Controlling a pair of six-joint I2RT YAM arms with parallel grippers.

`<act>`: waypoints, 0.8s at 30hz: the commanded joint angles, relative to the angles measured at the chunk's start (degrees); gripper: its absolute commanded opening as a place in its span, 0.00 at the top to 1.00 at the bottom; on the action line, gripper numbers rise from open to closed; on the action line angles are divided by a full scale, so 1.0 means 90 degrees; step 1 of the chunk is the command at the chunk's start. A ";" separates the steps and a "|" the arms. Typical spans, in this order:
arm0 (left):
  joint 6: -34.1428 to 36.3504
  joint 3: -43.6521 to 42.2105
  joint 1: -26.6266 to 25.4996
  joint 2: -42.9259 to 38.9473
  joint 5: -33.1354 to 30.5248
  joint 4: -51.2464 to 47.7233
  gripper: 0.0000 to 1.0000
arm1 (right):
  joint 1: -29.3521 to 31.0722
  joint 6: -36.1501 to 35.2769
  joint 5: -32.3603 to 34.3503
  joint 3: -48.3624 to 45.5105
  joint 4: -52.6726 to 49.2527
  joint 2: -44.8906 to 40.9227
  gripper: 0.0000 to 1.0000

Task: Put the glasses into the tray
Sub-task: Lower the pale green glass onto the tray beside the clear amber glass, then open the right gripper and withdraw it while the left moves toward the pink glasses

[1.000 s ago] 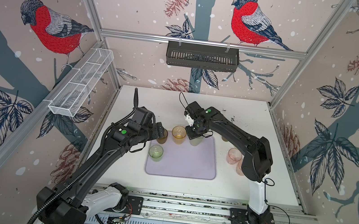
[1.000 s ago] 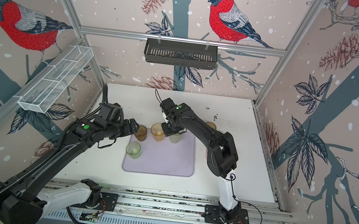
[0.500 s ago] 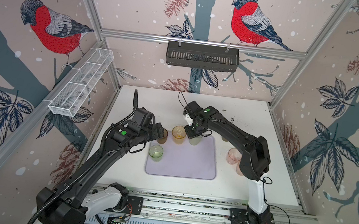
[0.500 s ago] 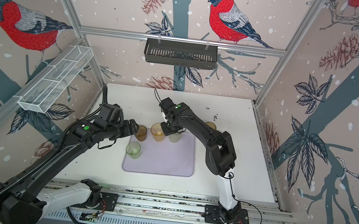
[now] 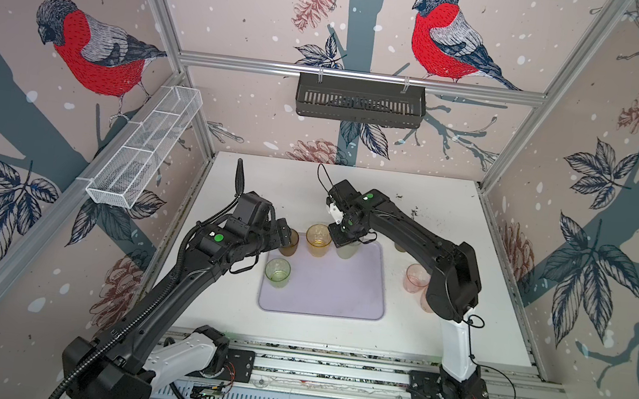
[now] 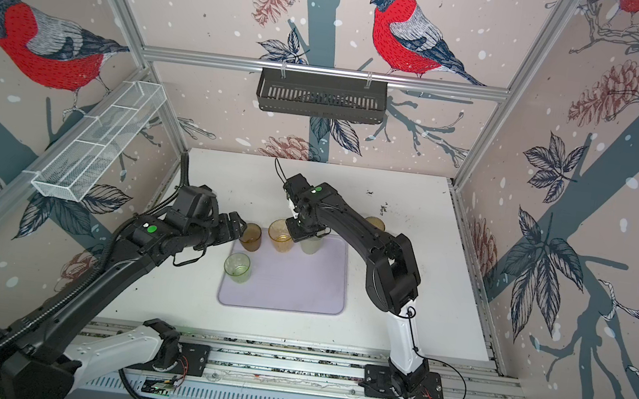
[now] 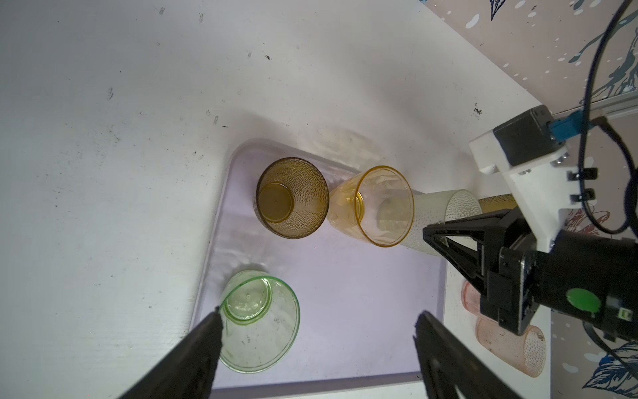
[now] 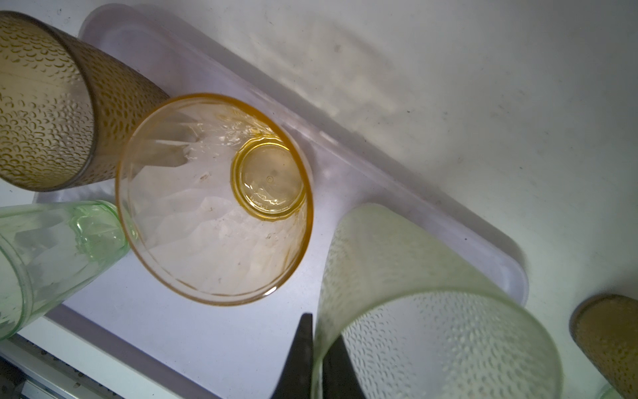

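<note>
Hardly anything has moved: right jaws clamp pale glass (image 8: 431, 328) at tray (image 5: 322, 289) 1 o'clock; left jaws apart. Snagged release may topple it.

Gripper (image 8: 321, 328) on pale green glass (image 8: 431, 311) rim

A: What is hidden from above?
B: In both top views, the pale green dimpled tumbler (image 5: 348, 252) is mostly covered by the right gripper (image 5: 344, 240). In a top view, only the rim of a brown tumbler (image 6: 376, 223) is seen behind the right arm (image 6: 352, 223). One pink tumbler (image 5: 414, 278) is partly hidden by that arm; of the second pink tumbler (image 5: 424, 303) only a sliver is shown.
A: And in the wrist views?
B: The fingers of the left gripper (image 7: 317, 314) are cut off by the picture's edge. Of the right gripper only two fingertips (image 8: 303, 342) are seen; a smooth green tumbler (image 8: 45, 262) is cut off too.
</note>
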 commanded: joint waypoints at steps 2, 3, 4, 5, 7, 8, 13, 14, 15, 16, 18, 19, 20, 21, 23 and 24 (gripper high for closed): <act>-0.0089 -0.0018 0.0002 -0.0101 -0.0127 0.0082 0.13 | 0.0025 -0.0101 -0.0018 0.0026 -0.0025 -0.0005 0.86; -0.0089 -0.0027 0.0003 -0.0113 -0.0134 0.0071 0.13 | 0.0025 -0.0099 -0.0018 0.0033 -0.0030 -0.0009 0.86; -0.0090 -0.0018 0.0003 -0.0124 -0.0133 0.0059 0.13 | 0.0023 -0.0097 -0.0018 0.0033 -0.0022 -0.0009 0.85; -0.0089 -0.0012 0.0002 -0.0133 -0.0145 0.0036 0.13 | 0.0025 -0.0108 -0.0013 0.0031 -0.0020 -0.0007 0.84; -0.0099 -0.0009 0.0003 -0.0153 -0.0150 0.0003 0.13 | 0.0035 -0.0108 -0.0018 0.0043 -0.0010 -0.0007 0.81; -0.0110 -0.0012 0.0003 -0.0172 -0.0159 0.0000 0.13 | 0.0036 -0.0106 -0.0009 0.0052 -0.0011 -0.0014 0.80; -0.0129 -0.0013 0.0002 -0.0239 -0.0160 -0.0044 0.13 | 0.0054 -0.0119 0.0035 0.0146 -0.0025 -0.0018 0.73; -0.0129 -0.0009 0.0003 -0.0251 -0.0160 -0.0057 0.12 | 0.0052 -0.0120 0.0052 0.0165 -0.0045 -0.0030 0.71; -0.0136 -0.0001 0.0003 -0.0257 -0.0160 -0.0065 0.13 | 0.0064 -0.0120 0.0074 0.0187 -0.0061 -0.0027 0.70; -0.0125 0.0012 0.0003 -0.0261 -0.0160 -0.0068 0.13 | 0.0070 -0.0116 0.0098 0.0217 -0.0075 -0.0036 0.69; -0.0095 0.0060 0.0003 -0.0251 -0.0155 -0.0082 0.12 | 0.0083 -0.0107 0.0164 0.0269 -0.0119 -0.0076 0.66; -0.0073 0.0086 0.0003 -0.0237 -0.0143 -0.0078 0.12 | 0.0084 -0.0091 0.0203 0.0293 -0.0136 -0.0109 0.64; -0.0054 0.0127 0.0003 -0.0232 -0.0136 -0.0096 0.12 | 0.0093 -0.0083 0.0234 0.0311 -0.0146 -0.0147 0.63; -0.0040 0.0158 0.0003 -0.0205 -0.0121 -0.0097 0.12 | 0.0088 -0.0061 0.0275 0.0313 -0.0151 -0.0188 0.61; -0.0002 0.0234 0.0002 -0.0176 -0.0082 -0.0122 0.12 | 0.0094 -0.0012 0.0381 0.0307 -0.0167 -0.0302 0.58; 0.0008 0.0262 0.0003 -0.0159 -0.0059 -0.0131 0.12 | 0.0094 0.0009 0.0403 0.0307 -0.0173 -0.0352 0.56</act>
